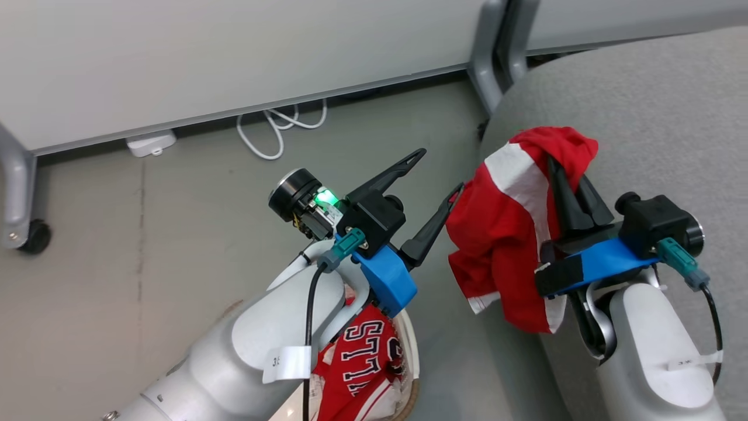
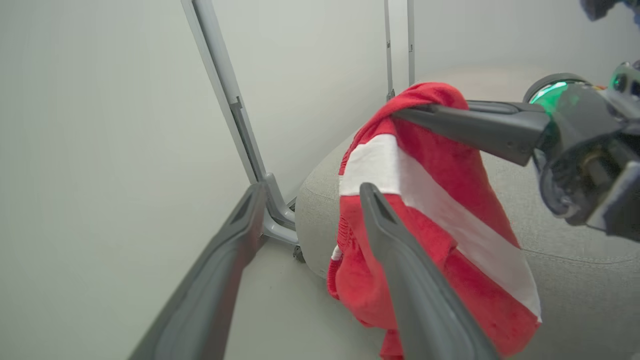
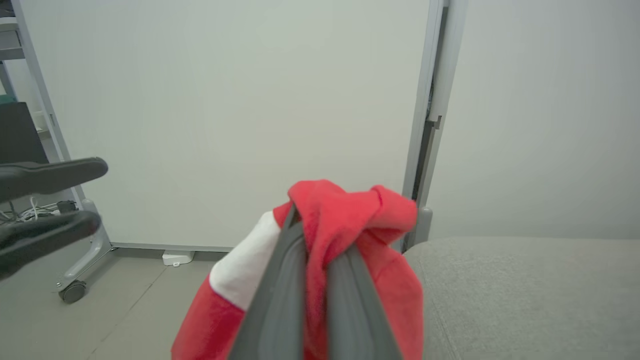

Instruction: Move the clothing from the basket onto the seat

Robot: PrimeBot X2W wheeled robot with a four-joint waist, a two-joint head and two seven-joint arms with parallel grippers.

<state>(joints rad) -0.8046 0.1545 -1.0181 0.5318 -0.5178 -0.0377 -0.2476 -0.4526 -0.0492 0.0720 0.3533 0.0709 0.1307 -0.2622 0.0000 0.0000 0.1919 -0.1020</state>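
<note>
Mostly hidden basket [image 1: 414, 351] under left arm [image 1: 280, 327]; right gripper [image 1: 565, 175] pinching red garment [image 1: 497, 222]; left gripper [image 1: 439, 169] spread.

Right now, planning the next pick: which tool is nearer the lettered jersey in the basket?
Left. The open left tool hangs just beyond the lettered jersey; the right tool is over the seat, shut on a red striped garment.

Left forearm [image 1: 274, 327], right forearm [image 1: 648, 327]: pale grey-white rounded shells, white label tags [image 1: 286, 362]. Wrists: blue bracket [image 1: 385, 280], black block [image 1: 374, 219], teal connector [image 1: 349, 242], black cable [image 1: 308, 316]. Left hand [image 1: 441, 169], right hand [image 1: 567, 175]: two long black tapered fingers [image 1: 385, 175] each. Green light [image 1: 325, 197] at left block's 10 o'clock.
</note>
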